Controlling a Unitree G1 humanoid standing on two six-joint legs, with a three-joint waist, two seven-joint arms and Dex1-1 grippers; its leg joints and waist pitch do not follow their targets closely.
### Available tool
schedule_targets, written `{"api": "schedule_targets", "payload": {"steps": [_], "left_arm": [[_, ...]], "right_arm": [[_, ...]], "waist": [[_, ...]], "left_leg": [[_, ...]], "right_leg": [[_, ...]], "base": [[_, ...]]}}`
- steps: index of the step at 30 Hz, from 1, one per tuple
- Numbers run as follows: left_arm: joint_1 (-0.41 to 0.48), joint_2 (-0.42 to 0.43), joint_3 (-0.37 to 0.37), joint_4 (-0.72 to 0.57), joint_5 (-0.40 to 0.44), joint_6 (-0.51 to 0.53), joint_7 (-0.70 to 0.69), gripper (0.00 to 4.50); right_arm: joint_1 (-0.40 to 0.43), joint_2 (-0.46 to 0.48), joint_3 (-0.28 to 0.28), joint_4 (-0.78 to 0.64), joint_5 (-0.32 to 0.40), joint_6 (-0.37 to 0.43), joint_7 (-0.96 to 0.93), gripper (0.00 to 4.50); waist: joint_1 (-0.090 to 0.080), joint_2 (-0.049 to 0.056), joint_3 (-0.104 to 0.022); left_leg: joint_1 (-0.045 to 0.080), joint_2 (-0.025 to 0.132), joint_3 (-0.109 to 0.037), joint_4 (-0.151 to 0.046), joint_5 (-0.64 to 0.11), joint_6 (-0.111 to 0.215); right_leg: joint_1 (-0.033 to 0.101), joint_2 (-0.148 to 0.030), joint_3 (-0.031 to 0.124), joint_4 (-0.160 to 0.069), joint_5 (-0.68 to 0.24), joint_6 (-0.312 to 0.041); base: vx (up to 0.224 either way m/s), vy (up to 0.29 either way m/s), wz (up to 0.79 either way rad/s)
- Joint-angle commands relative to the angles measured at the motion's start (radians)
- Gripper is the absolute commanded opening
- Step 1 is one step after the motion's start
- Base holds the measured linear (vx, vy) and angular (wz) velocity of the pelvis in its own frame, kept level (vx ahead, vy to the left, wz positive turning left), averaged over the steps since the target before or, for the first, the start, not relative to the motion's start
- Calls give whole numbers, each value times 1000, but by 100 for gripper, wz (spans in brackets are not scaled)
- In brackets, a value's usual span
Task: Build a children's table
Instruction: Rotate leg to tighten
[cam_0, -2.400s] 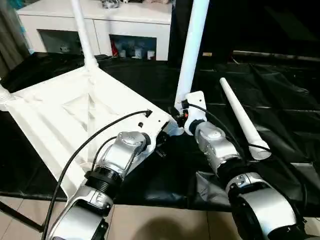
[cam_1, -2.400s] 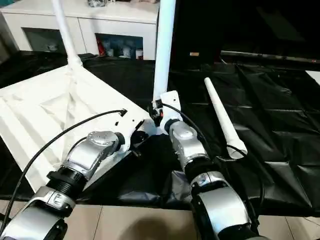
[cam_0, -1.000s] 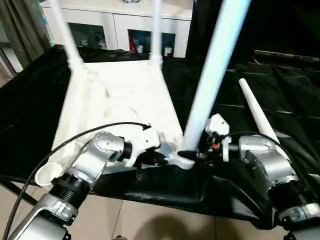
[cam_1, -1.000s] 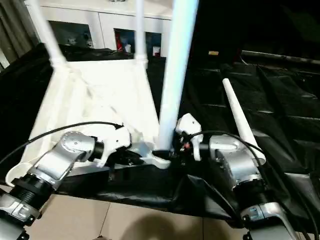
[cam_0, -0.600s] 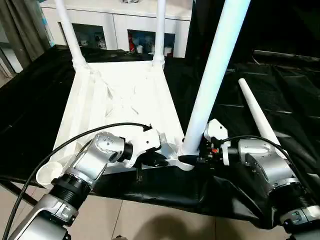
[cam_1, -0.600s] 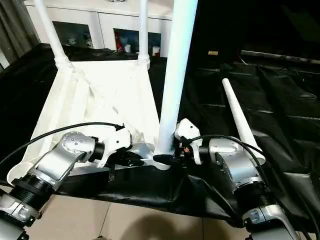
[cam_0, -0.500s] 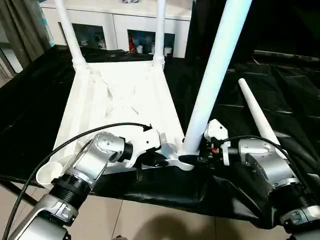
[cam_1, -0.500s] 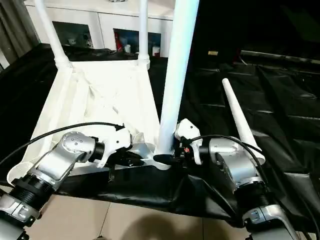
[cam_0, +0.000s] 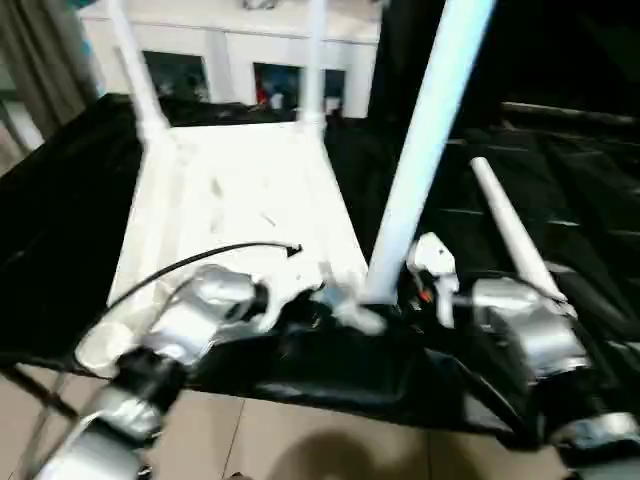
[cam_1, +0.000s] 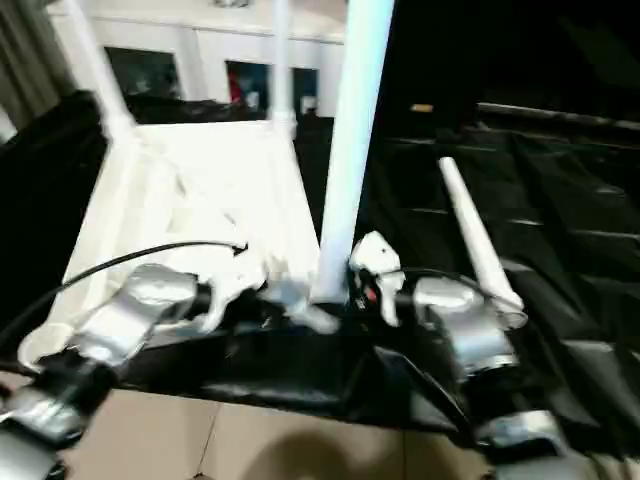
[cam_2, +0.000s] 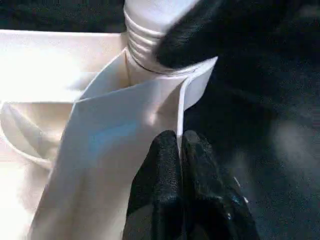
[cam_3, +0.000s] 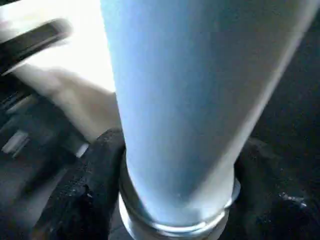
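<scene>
The children's tabletop (cam_0: 235, 195) lies upside down on the black-draped work table (cam_0: 560, 190), ribbed underside facing up, its near edge at the table's front edge. Three legs stand upright in its corner sockets: two far legs, one at the far left corner (cam_0: 135, 65) and one at the far right corner (cam_0: 315, 60), and a near leg (cam_0: 425, 140) rising from the near right corner. A fourth leg (cam_0: 510, 235) lies loose on the black cloth to the right of the tabletop, its narrow end pointing away from the robot.

Left gripper (cam_2: 180, 150) — fingers pressed together, pinching a thin white wall of the tabletop at the near right corner, just beside the threaded base of the near leg. In the head views the left arm reaches in from the lower left, and a black cable (cam_0: 200, 262) arcs over its wrist.

Right gripper (cam_3: 175, 200) — black fingers (cam_3: 97, 170) set on either side of the near leg close to its base, clasping the tube; the leg passes between them. In the head views it comes in from the right, level with the socket.

A white glass-door cabinet (cam_0: 230, 60) stands behind the table. Tiled floor (cam_0: 300, 440) shows below the table's front edge.
</scene>
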Motion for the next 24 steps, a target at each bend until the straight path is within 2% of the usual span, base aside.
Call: {"api": "schedule_targets", "payload": {"steps": [1,2,5,10,11,12,13,14,19,21,24], "left_arm": [[-42,-28,57,6,-16,15,97,0],[-59,-54,71,30,-16,28,146,0],[-91,-97,87,85,0,36,241,0],[-103,-107,78,112,19,21,261,0],[-103,-105,72,117,27,12,254,0],[-103,-104,72,119,28,11,254,0],[-103,-103,71,122,31,8,255,0],[-100,-95,66,127,34,-4,249,0],[-90,-76,51,122,37,-37,218,0],[-71,-50,35,102,36,-72,161,0],[-54,-26,20,85,37,-109,105,0]], "right_arm": [[14,30,-6,94,-29,53,-136,272],[-3,67,-26,130,-25,52,-217,272],[-48,142,-49,200,-13,44,-343,272],[-97,200,-55,246,-15,17,-363,272],[-110,213,-62,256,-13,1,-354,272],[-114,216,-64,260,-12,-3,-353,272],[-119,219,-67,265,-10,-8,-352,328],[-130,220,-73,277,-1,-20,-339,342],[-142,201,-62,277,-13,-67,-301,376],[-131,161,-39,234,-10,-68,-185,376],[-115,119,-13,194,-12,-73,-83,376]], "waist": [[3,4,-62],[-6,2,-62],[-15,6,-63],[-19,8,-64],[-20,5,-65],[-21,3,-65],[-21,3,-65],[-22,5,-63],[-23,4,-61],[-23,4,-64],[-18,4,-68]], "left_leg": [[3,1,-1,-63,-202,-17],[6,-2,1,-61,-225,-17],[2,-4,1,-60,-207,-4],[2,-2,1,-60,-208,10],[3,-1,1,-59,-202,16],[1,-2,2,-59,-198,21],[1,-2,2,-59,-198,21],[4,-2,3,-59,-209,25],[5,-1,3,-61,-226,27],[0,-2,3,-59,-210,34],[-1,-1,4,-54,-157,58]], "right_leg": [[55,-57,42,-85,-179,-192],[50,-57,44,-94,-229,-176],[48,-54,47,-94,-195,-183],[47,-53,49,-90,-147,-201],[47,-51,50,-89,-122,-206],[48,-51,50,-87,-110,-212],[48,-51,50,-87,-110,-212],[46,-52,51,-89,-121,-216],[44,-55,52,-94,-170,-208],[48,-53,53,-91,-144,-209],[50,-52,54,-81,-37,-235]], "base": [[-52,5,-10],[0,0,0],[0,0,0],[0,0,0],[0,0,0],[0,0,0],[0,0,0],[0,0,0],[0,0,0],[0,0,0],[0,0,0]]}}
